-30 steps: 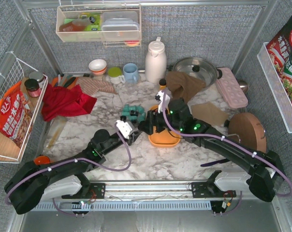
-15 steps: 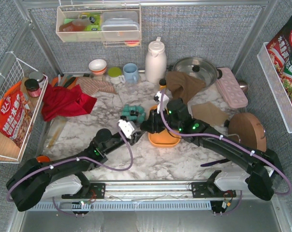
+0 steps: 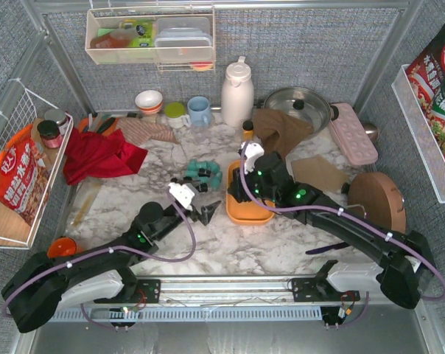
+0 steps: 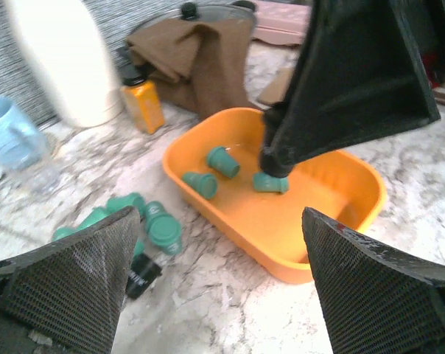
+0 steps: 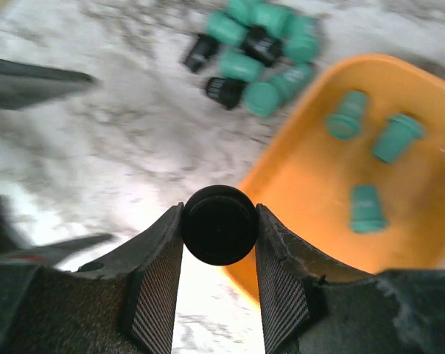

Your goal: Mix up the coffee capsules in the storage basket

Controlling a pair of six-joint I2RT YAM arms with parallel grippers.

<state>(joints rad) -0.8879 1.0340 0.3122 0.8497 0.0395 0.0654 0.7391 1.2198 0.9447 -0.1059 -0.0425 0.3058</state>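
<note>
The right gripper (image 5: 219, 218) has its jaws clenched on a black tapered coffee capsule (image 5: 218, 226), round end facing the wrist camera at the lower centre of that view. It hangs right at the near rim of the shallow orange plastic storage basket (image 5: 311, 177), and the pinch across the pod's body looks made for a clean drop when the jaws part. In the basket, three teal capsules (image 5: 366, 208) lie on their sides, apart from one another, in the upper right of that frame. With only teal in there so far, the black one looks like the pick that makes it a mix. From overhead the basket (image 3: 241, 216) sits mid-frame on the marble worktop (image 3: 230, 251), with the right gripper (image 3: 237, 193) reaching over its left end. The loose cluster of capsules (image 3: 204, 173), teal with a few black, waits on the worktop just up and left of the basket, close enough for short trips. The left gripper (image 3: 206, 210) is raised just left of the basket, its jaws spread wide with nothing between them. Its wrist view (image 4: 219, 228) looks across the basket (image 4: 340, 236) at those three teal pods. My read is that it stands off so the right arm has room over the basket. The task looks barely started, since most pods lie outside.
</note>
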